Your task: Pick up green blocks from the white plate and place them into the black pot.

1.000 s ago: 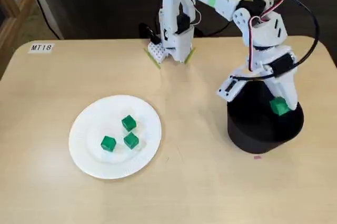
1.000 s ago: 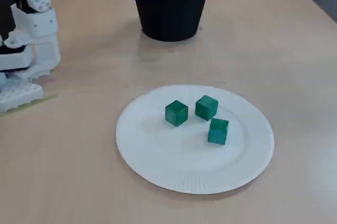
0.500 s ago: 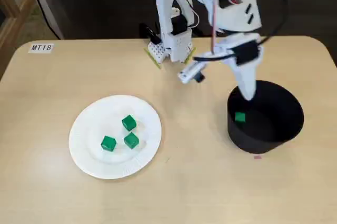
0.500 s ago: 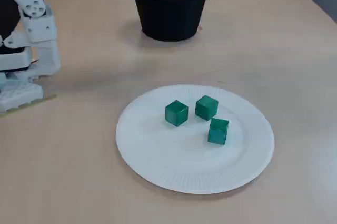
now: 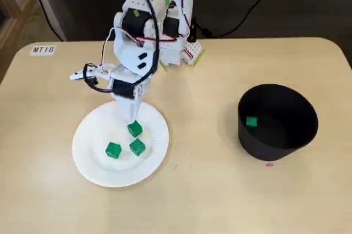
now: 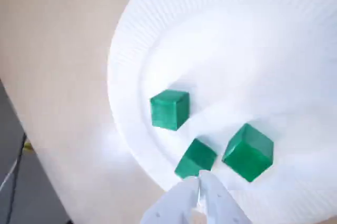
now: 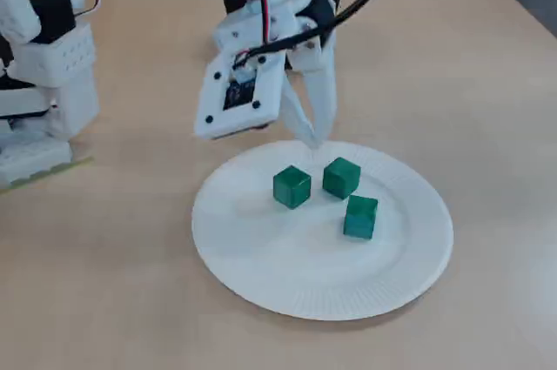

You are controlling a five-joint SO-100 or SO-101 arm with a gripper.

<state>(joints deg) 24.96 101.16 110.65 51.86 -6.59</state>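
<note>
Hovering gripper (image 7: 314, 137): above the white plate (image 7: 228, 259), over the rim on the arm (image 7: 261, 4) side, clear of its surface.
Jaws: pressed together with nothing between them; the wrist view shows the tips meeting.
Green blocks (image 7: 341, 177): three in a loose cluster near the plate's middle, none touching.
Black pot (image 5: 275, 147): well apart from the plate, with one potted block (image 5: 251, 122) inside.
Step, my read: approach for the next pick, three still to move.
Doing it well: open the jaws before descending, since closed they'd only shove a block. Take the nearest block (image 6: 195, 159) and square the fingers to two flat faces, not corners. The neighbour block (image 6: 248, 152) sits just beside it, so thread one finger into that gap or go for the outlier block (image 6: 169, 109). The plate looks light and may slide if pushed.
Wrist view only: tip-to-block alignment.
Fixed views only: gripper height over the plate. One shows the pot's contents; in the other the arm hides most of the pot.
Can't tell: which block in the fixed views is the wrist view's nearest one.
</note>
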